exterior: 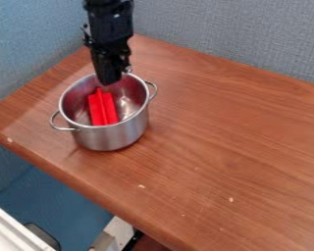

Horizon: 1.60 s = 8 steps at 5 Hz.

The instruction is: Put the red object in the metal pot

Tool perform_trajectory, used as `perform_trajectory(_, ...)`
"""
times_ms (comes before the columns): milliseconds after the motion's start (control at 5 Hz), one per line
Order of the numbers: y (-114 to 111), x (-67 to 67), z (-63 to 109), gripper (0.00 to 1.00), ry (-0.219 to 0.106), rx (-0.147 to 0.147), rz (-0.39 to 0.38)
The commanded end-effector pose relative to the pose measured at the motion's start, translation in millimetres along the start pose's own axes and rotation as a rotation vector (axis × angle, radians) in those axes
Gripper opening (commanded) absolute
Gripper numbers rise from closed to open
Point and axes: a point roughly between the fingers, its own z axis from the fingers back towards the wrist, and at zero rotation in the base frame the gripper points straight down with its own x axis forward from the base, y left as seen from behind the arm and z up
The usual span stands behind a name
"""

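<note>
Gripper (110,80) shut and holding nothing, just above the red object (103,108), which lies inside the metal pot (110,134).

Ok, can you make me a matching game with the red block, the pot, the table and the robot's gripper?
1. red block
2. pot
3. table
4. gripper

A. shiny silver, with two loop handles
B. above the block, holding nothing
C. inside the pot
D. brown wood, under the pot

Pairs: 1-C, 2-A, 3-D, 4-B
</note>
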Motion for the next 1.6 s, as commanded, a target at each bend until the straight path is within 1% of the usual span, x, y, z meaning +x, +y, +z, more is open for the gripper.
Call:
perform_trajectory(0, 1, 6.4, 20.4, 0.0, -0.058, 0.064, -0.061)
perform_trajectory(200, -2, 6.7, 17.0, 0.0, -0.058, 0.074, -0.123)
perform_trajectory(600, -3, 10.3, 7.8, 0.0, -0.043, 0.079, -0.024)
perform_trajectory(1200, -19, 5.6, 0.4, 0.0, -0.045, 0.083, -0.062)
perform_trajectory(1400, -22, 5.4, -8.2, 0.0, -0.041, 0.081, 0.016)
